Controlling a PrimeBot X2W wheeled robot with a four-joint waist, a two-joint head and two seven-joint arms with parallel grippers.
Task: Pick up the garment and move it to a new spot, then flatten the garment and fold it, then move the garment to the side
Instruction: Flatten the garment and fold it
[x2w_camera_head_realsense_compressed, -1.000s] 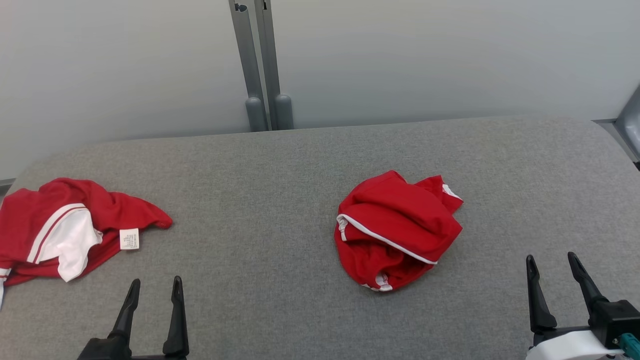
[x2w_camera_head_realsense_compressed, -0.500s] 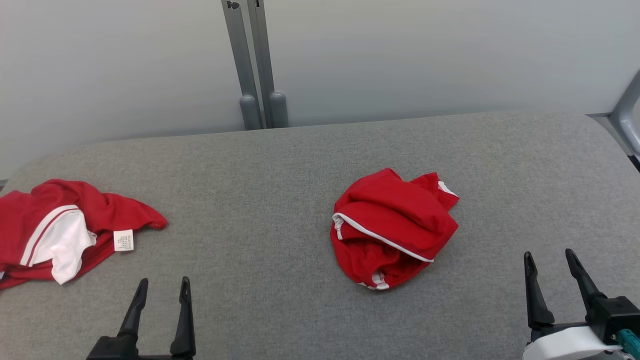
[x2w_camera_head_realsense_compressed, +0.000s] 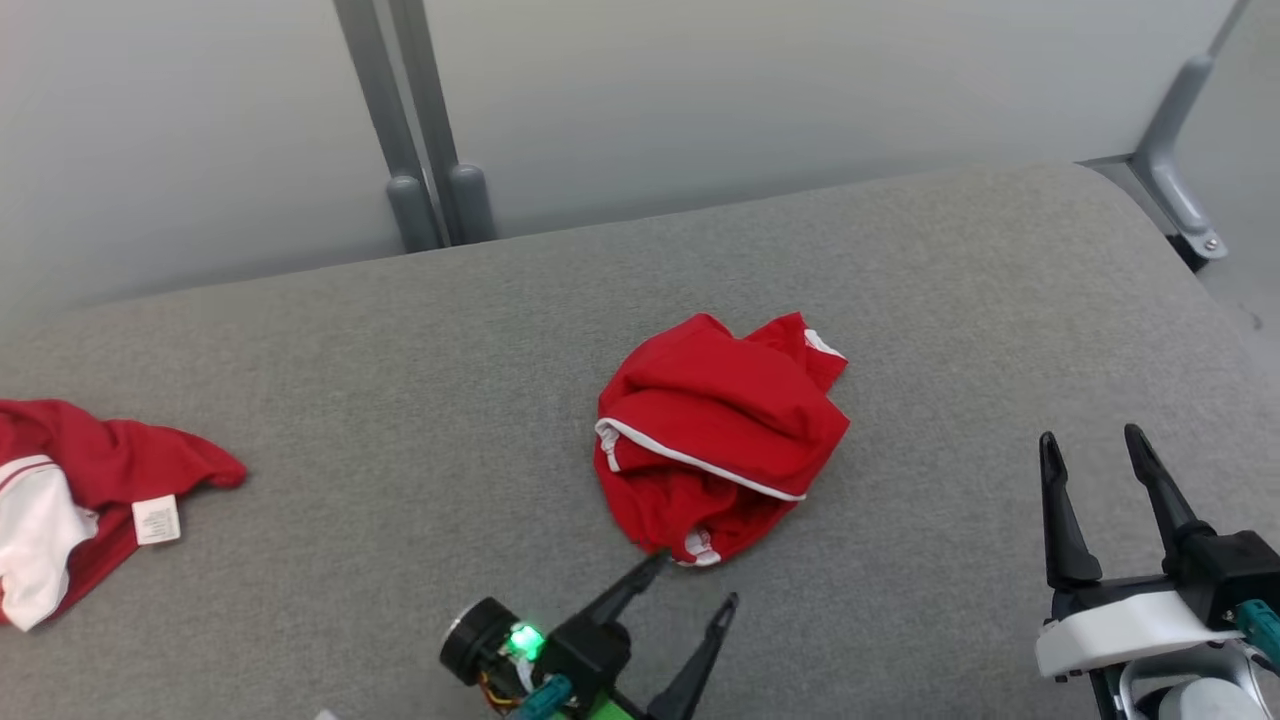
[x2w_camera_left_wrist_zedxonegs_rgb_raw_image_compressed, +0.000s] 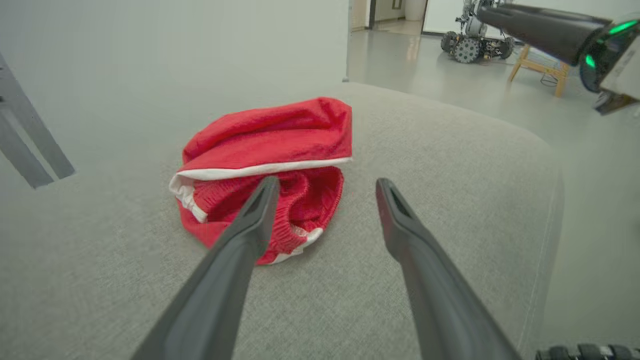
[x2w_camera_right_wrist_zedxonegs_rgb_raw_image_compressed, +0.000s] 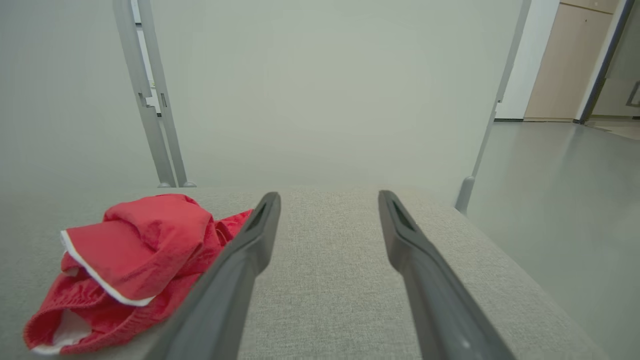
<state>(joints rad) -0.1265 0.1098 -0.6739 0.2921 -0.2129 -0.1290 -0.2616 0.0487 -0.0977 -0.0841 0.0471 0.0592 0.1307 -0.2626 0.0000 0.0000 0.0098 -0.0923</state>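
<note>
Two red garments lie on the grey bench (x2w_camera_head_realsense_compressed: 900, 300). The garment (x2w_camera_head_realsense_compressed: 720, 440), crumpled with white piping, sits near the bench's middle. A second garment (x2w_camera_head_realsense_compressed: 60, 490), red and white with a small white label (x2w_camera_head_realsense_compressed: 157, 520), lies at the left edge, as the head view takes in.

There are two tools, both spread wide and holding nothing. The left tool (x2w_camera_head_realsense_compressed: 693, 580) points at the garment's near edge, one fingertip right against it (whether it touches, I cannot tell). The right tool (x2w_camera_head_realsense_compressed: 1090, 440) hangs by the bench's right edge, well apart from the cloth.

The left wrist view adds the garment (x2w_camera_left_wrist_zedxonegs_rgb_raw_image_compressed: 270, 135) seen into its ribbed opening, between and beyond the left tool (x2w_camera_left_wrist_zedxonegs_rgb_raw_image_compressed: 326, 182), plus a wheeled machine (x2w_camera_left_wrist_zedxonegs_rgb_raw_image_compressed: 470, 45) on the floor past the bench. In the right wrist view the right tool (x2w_camera_right_wrist_zedxonegs_rgb_raw_image_compressed: 329, 195) points over bare bench, with the garment (x2w_camera_right_wrist_zedxonegs_rgb_raw_image_compressed: 135, 250) to its left. Two grey posts (x2w_camera_head_realsense_compressed: 420, 150) stand together behind the far edge.
</note>
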